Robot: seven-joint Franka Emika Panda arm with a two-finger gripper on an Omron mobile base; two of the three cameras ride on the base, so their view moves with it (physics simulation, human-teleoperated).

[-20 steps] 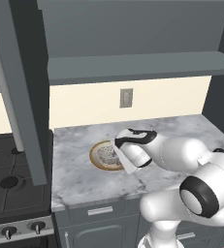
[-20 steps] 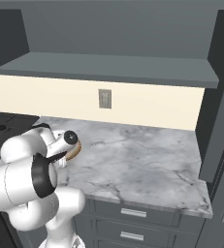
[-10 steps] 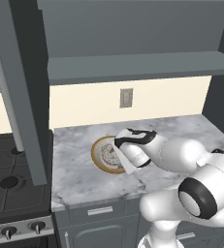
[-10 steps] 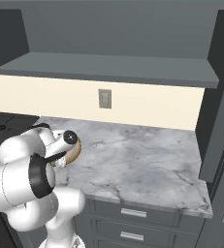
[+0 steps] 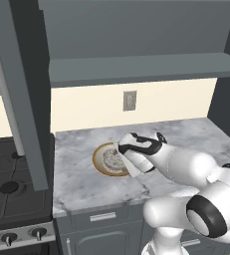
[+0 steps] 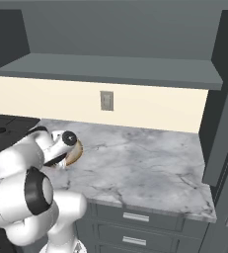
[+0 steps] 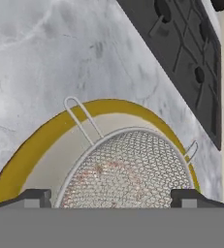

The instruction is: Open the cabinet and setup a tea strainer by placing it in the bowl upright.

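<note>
Tea strainer (image 7: 125, 169) sits in bowl (image 7: 31, 145), mesh cup up, wire handle over the rim; looks upright, tho partly cropped. Claw (image 7: 111, 197) wide open just above it, tips either side, not gripping. Bowl on marble surface (image 5: 86, 184) nr stove (image 5: 12, 189).

Light: even, moderately bright, no visible source.
Shadows: soft, under the cabinet (image 5: 136, 69).
Glare: slight sheen on the marble counter (image 6: 145, 163).
Sharpness: coarse rendering; strainer mesh (image 7: 128, 169) slightly soft close up.
</note>
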